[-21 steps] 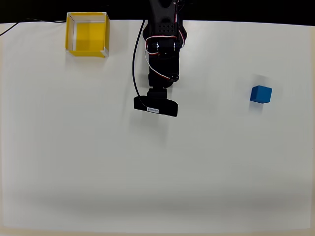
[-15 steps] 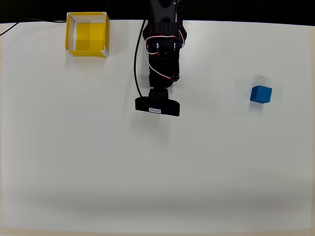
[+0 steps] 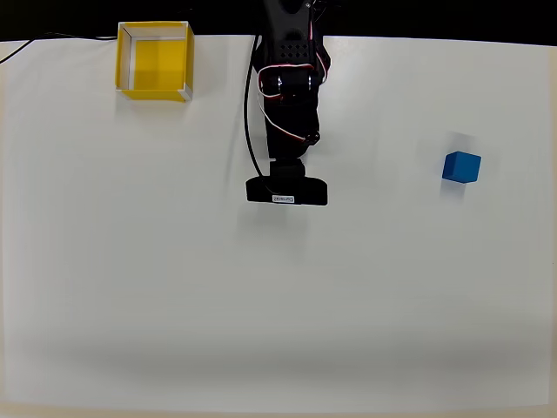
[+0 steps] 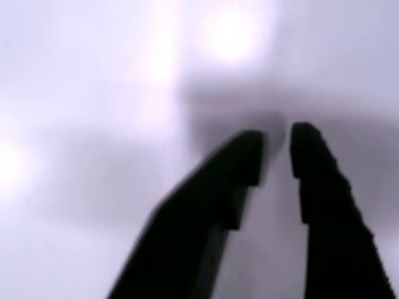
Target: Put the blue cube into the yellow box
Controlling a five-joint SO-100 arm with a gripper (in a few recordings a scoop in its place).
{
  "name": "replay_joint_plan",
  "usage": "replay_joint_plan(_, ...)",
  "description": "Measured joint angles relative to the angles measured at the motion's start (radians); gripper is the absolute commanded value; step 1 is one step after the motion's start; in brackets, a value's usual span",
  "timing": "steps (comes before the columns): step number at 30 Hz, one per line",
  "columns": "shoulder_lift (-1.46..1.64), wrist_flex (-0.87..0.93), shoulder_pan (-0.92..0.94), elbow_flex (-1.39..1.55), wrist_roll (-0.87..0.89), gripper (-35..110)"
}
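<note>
Overhead view shows nothing really done so far: the blue cube point(image 3: 461, 166) sits alone near the right edge of the tabletop point(image 3: 278, 305), and the yellow box point(image 3: 154, 61) is empty up in the far left corner. So grabbing, carrying and dropping are all left, I'd say. The gripper point(image 4: 275, 149) has its jaws nearly together, a slim gap between, pinching nothing. Surface is plain white, with a dark strip behind it.

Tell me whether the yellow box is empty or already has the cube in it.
Empty. In the overhead view the yellow box shows only its bare yellow floor, and the blue cube sits on the table far to its right.
</note>
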Motion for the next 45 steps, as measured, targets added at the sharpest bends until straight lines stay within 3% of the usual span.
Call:
replay_joint_plan(10, -0.379, -0.364, -0.267, -0.314, 0.175, 45)
replay_joint_plan(19, -0.730, -0.558, -0.494, -0.511, 0.252, 47)
replay_joint_plan(32, -1.040, -1.043, -0.746, -0.515, 0.149, 48)
replay_joint_plan(45, -1.209, -1.276, -0.857, -0.506, 0.149, 48)
